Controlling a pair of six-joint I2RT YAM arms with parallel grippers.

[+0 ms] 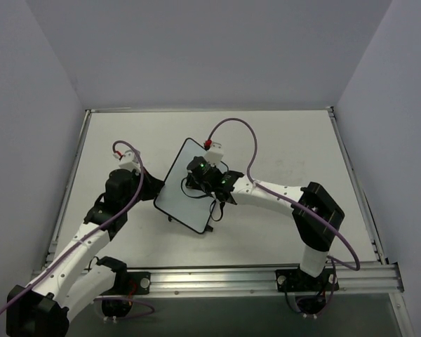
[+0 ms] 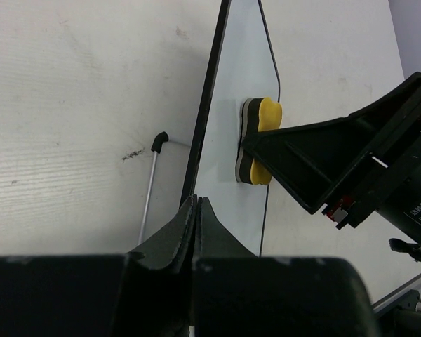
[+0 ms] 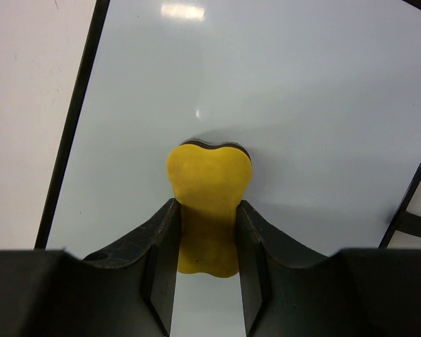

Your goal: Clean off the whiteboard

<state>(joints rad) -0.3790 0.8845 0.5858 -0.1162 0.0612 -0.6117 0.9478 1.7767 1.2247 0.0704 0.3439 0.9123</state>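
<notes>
The whiteboard lies tilted at the table's middle, and its visible surface has no marks. It also shows in the left wrist view and the right wrist view. My left gripper is shut on the board's left edge. My right gripper is shut on a yellow sponge with a dark underside and presses it flat on the board. The sponge also shows in the left wrist view, held by the right gripper's black fingers.
A thin metal leg with a black tip sticks out from under the board onto the white table. A metal rail runs along the near edge. Grey walls enclose the left, the back and the right.
</notes>
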